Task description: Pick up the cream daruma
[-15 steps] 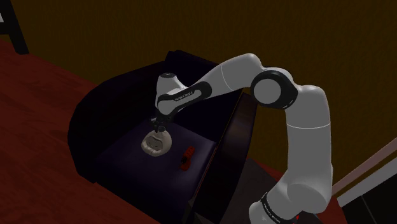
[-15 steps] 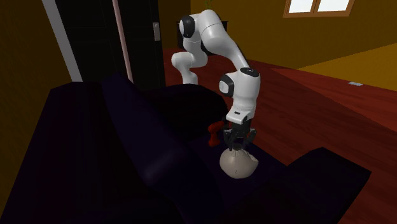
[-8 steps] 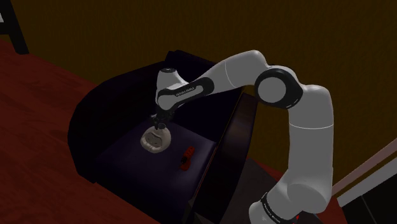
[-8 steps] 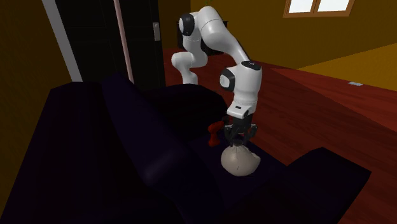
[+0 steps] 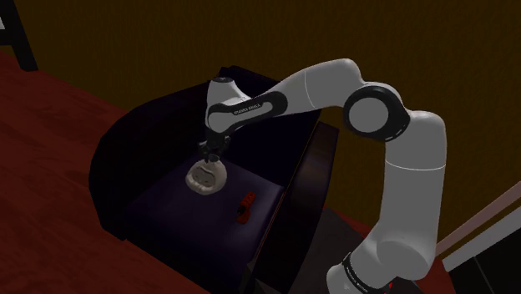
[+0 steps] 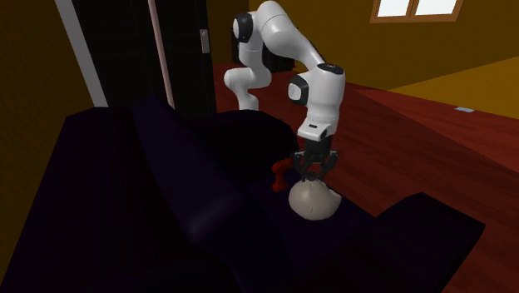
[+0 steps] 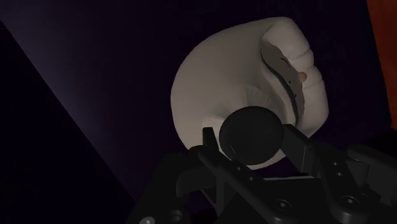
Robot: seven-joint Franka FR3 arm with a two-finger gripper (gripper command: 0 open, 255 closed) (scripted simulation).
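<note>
The end effector (image 6: 313, 176) pinches the top of the cream daruma (image 6: 314, 202), directly beneath it over the dark armchair seat (image 5: 167, 205), with a small red object (image 5: 246, 200) near on the shoulder view's right.

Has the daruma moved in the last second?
Yes. The daruma has risen slightly with the hand, climbing in the shoulder view relative to the red object, which stayed put on the seat.
</note>
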